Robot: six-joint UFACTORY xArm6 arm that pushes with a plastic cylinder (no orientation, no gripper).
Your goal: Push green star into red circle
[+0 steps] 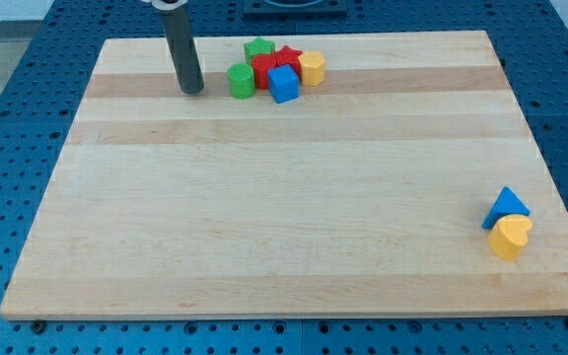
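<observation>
Up near the view's top edge, the green star [258, 47] is sitting at the back of a tight cluster of blocks, touching the red circle [263, 70] that is lying just below it toward the view's bottom. A red star [288, 57] is pressing in on the right of the green star, and a yellow block [312, 67], rounded in shape, is sitting at the cluster's right end. A green cylinder [242, 81] is standing at the cluster's left front, and a blue cube [283, 84] is leaning against the red pieces at the front. My tip [192, 91] is resting on the bench [264, 217] just to the view's left of the green cylinder, apart from it. I am carrying no pincer, only the rod. Well apart, near the view's lower right, a blue triangle [507, 206] is touching a yellow heart [510, 237].
</observation>
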